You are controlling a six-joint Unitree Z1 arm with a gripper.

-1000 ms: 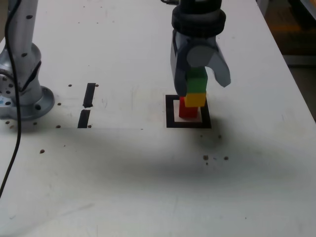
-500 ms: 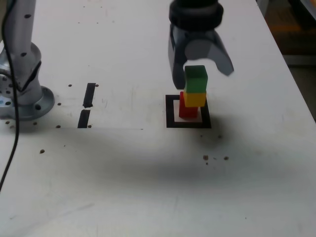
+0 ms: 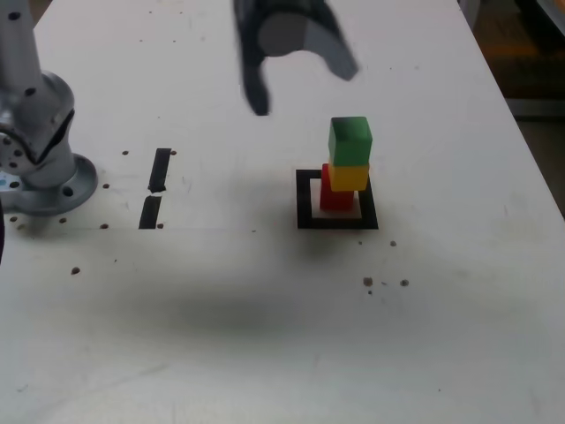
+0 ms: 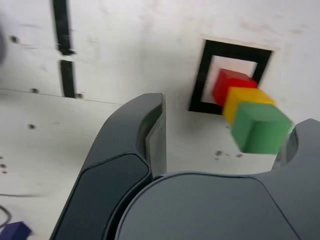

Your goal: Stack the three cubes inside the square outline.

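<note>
White table (image 3: 459, 353): stack (image 3: 346, 168) clear of gripper (image 3: 300, 84)

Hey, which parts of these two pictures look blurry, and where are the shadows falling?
Exterior view: the hand is smeared by motion blur near the top, the stacked green cube, yellow cube and red cube are sharp, and a broad soft shadow darkens the table in front. Wrist view: the cubes and the square outline look slightly blurred.

Green cube (image 3: 350, 140); yellow cube (image 3: 350, 177); red cube (image 3: 333, 196); black square outline (image 3: 305, 201), white centre; white table (image 3: 265, 336).
</note>
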